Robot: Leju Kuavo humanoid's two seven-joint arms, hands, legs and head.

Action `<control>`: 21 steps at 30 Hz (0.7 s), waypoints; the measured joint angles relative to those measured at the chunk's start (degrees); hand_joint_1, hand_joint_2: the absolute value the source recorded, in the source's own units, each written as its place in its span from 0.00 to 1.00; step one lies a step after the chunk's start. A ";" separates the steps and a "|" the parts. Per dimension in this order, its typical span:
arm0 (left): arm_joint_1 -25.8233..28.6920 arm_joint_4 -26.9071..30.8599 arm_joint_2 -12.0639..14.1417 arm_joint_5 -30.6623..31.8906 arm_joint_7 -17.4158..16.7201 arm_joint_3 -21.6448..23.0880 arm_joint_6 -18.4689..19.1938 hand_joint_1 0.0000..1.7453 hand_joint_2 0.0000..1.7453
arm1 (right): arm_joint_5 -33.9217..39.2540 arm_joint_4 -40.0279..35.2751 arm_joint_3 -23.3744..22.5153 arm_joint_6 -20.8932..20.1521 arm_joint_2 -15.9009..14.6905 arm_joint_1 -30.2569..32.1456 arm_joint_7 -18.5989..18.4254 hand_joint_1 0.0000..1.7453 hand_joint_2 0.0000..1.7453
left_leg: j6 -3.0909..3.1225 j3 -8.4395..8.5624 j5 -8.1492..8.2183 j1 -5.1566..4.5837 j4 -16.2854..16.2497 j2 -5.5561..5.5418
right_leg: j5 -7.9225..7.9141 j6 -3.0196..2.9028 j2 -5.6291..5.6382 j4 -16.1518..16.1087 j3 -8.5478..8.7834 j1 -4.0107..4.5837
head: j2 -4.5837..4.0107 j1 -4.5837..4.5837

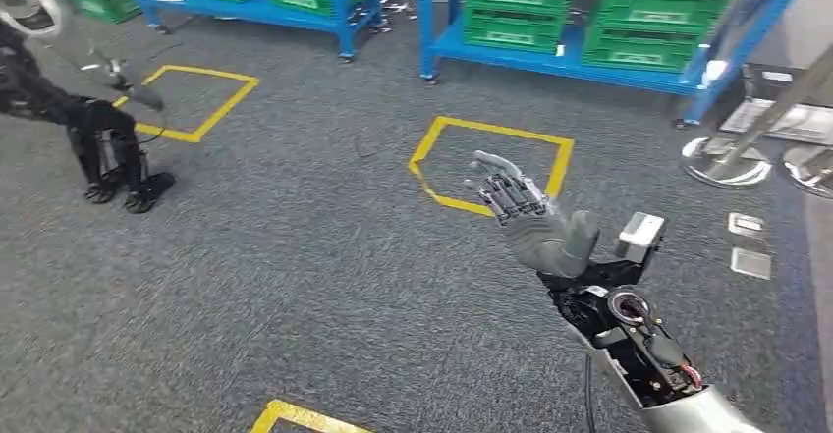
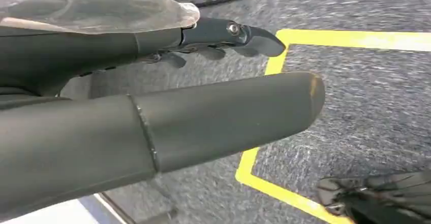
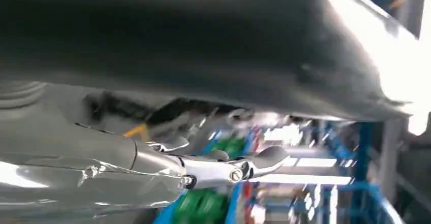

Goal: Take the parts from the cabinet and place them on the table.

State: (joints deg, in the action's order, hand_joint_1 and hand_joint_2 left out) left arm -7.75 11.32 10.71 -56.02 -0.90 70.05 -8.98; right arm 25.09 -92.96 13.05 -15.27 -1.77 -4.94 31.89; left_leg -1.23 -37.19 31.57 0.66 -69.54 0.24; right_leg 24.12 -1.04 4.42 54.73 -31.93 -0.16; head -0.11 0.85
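Covering most of the head view, the grey carpet [image 1: 295, 276] carried yellow floor markings [image 1: 491, 163]. Blue racks [image 1: 589, 21] with green crates [image 1: 629, 21] stood along the far edge, cut off at the top; no parts could be made out in them. A dark seated figure [image 1: 88, 129] at far left was blurred. The right hand [image 1: 526, 212] was raised palm-up over the carpet, fingers spread, holding nothing. The left hand [image 2: 152, 117] hung above a marking, fingers straight, empty. The right wrist view was blurred.

two blue racks [image 1: 580, 60], several green crates [image 1: 511, 6], three yellow floor outlines [image 1: 491, 163]
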 joint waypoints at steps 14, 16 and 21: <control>0.39 0.02 -0.63 -1.51 -0.94 0.00 0.07 0.00 0.00 | -7.55 3.41 -1.03 8.58 -0.70 0.36 -4.54 0.00 0.00 | 2.55 7.08 -6.38 0.05 16.48 2.46 | 8.29 3.26 -4.00 18.79 -8.83 -0.48 | 0.00 1.53; 0.30 0.02 -0.87 -2.06 -1.03 -0.02 0.09 0.00 0.00 | -10.46 6.20 -1.40 11.99 -1.31 0.31 -6.14 0.00 0.00 | 2.29 7.40 -6.07 0.12 16.42 3.88 | 3.70 3.26 -4.82 10.76 -4.69 -0.58 | 0.00 1.84; 0.24 0.02 -1.62 -2.64 -1.11 -0.09 0.09 0.00 0.00 | -19.19 23.25 -1.60 19.91 -2.91 -2.90 -9.20 0.00 0.00 | 1.06 8.25 -5.36 -0.43 16.28 6.99 | 0.87 1.68 -8.02 -0.21 0.29 0.54 | 0.00 1.97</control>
State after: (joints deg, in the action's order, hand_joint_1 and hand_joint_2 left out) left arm -7.51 11.34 9.09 -58.66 -2.01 69.96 -8.90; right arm 5.90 -69.70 11.45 4.64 -4.68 -7.84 22.69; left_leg -0.16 -28.93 26.21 0.22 -53.26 7.23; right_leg 24.99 0.64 -3.60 54.52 -31.64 0.38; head -0.11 2.82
